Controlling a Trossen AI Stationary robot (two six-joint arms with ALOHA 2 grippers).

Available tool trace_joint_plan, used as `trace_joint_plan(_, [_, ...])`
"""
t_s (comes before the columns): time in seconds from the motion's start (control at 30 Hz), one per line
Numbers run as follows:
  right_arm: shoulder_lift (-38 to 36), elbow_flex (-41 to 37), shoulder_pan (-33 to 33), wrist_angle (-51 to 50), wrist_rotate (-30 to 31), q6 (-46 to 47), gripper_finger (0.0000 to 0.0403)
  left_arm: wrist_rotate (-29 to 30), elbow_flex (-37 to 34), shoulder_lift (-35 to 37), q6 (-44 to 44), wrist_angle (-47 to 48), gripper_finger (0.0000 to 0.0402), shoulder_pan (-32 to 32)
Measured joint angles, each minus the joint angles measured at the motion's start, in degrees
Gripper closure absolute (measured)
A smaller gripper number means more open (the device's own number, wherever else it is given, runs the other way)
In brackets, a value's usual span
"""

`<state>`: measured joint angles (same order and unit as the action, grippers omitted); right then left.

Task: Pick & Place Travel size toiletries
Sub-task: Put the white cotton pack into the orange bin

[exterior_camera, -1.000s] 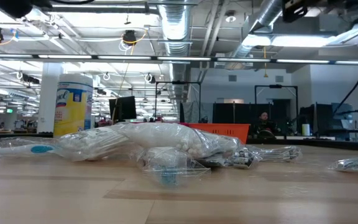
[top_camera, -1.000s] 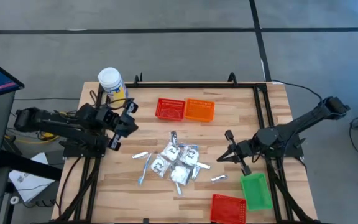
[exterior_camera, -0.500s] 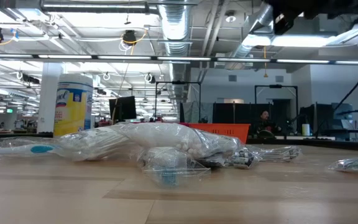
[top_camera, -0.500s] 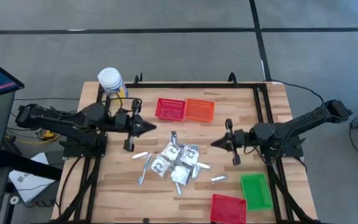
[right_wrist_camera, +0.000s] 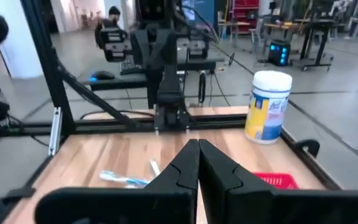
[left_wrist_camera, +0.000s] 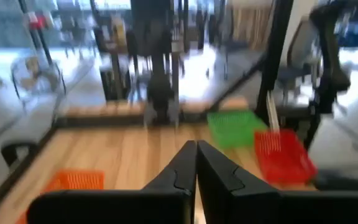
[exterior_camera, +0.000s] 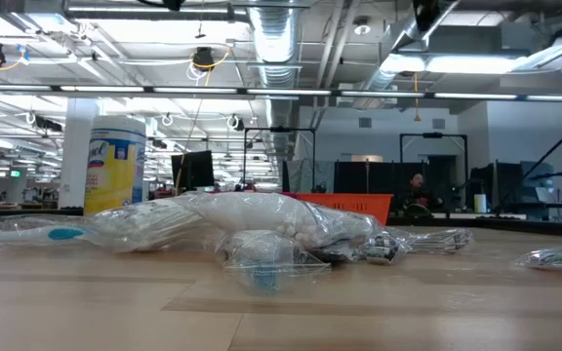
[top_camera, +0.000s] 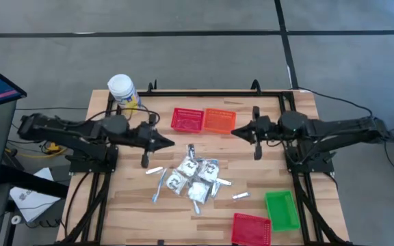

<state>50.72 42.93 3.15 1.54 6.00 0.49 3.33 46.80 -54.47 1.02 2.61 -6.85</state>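
Reaching starts from here: toiletries pile [top_camera: 193,178] mid-table, between arms. Your left gripper [top_camera: 169,143], fingers together, empty, hovers just beside pile's upper-left edge, nearer than right gripper [top_camera: 234,132], also together, empty.

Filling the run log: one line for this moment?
left gripper: shut, empty, above table | right gripper: shut, empty, by orange basket | toiletries: piled mid-table

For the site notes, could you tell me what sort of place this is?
Probably an open-plan robotics lab or workshop: exposed silver ceiling ducts, rows of dark monitors on desks, and a similar black-framed wooden bench beyond.
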Motion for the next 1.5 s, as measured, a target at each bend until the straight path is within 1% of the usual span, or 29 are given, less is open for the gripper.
trace_joint_plan(0.13, [0.58, 0.97, 1.68, -4.12, 0.03, -2.00, 0.0403, 0.77, 1.99, -3.60, -0.03, 5.70, 0.0399, -0.65])
trace_joint_plan(0.37, [3.29, 0.84, 3.17, -11.21, -0.04, -0.58, 0.0403, 0.76, 5.99, -12.22, -3.42, 10.05, 0.0399, -0.73])
trace_joint_plan(0.5, [4.67, 0.84, 3.27, -16.81, -0.69, 1.50, 0.0403, 0.86, 5.88, -16.19, -7.30, 10.11, 0.0399, -1.46])
trace_joint_plan(0.6, [5.05, 0.82, 3.28, -21.09, -1.55, 3.68, 0.0403, 2.05, 4.54, -19.35, -11.29, 10.50, 0.0399, -3.41])
trace_joint_plan(0.67, [5.77, 0.90, 3.60, -21.24, -1.58, 4.09, 0.0403, 3.35, 3.99, -21.30, -13.48, 10.95, 0.0399, -4.86])
trace_joint_plan(0.8, [5.82, 0.88, 3.87, -21.10, -1.75, 4.63, 0.0403, 4.43, 3.96, -23.00, -17.27, 10.80, 0.0399, -6.65])
trace_joint_plan(0.97, [6.03, 0.86, 4.37, -21.72, -1.70, 6.12, 0.0403, 4.47, 3.93, -23.31, -22.93, 11.74, 0.0399, -7.24])
trace_joint_plan(1.1, [6.03, 0.86, 4.68, -22.12, -1.69, 6.26, 0.0403, 4.46, 2.01, -23.31, -26.00, 12.02, 0.0396, -7.24])
trace_joint_plan(1.23, [6.03, 0.86, 5.35, -22.14, -1.61, 5.81, 0.0403, 4.18, -0.36, -23.31, -29.88, 12.00, 0.0371, -7.24])
trace_joint_plan(1.37, [6.03, 0.86, 5.85, -22.37, -1.62, 5.12, 0.0403, 3.96, -1.70, -23.31, -32.70, 11.79, 0.0329, -7.23])
trace_joint_plan(1.5, [6.03, 0.86, 5.88, -22.56, -1.54, 4.95, 0.0403, 4.14, -2.28, -23.31, -33.46, 11.17, 0.0294, -7.24])
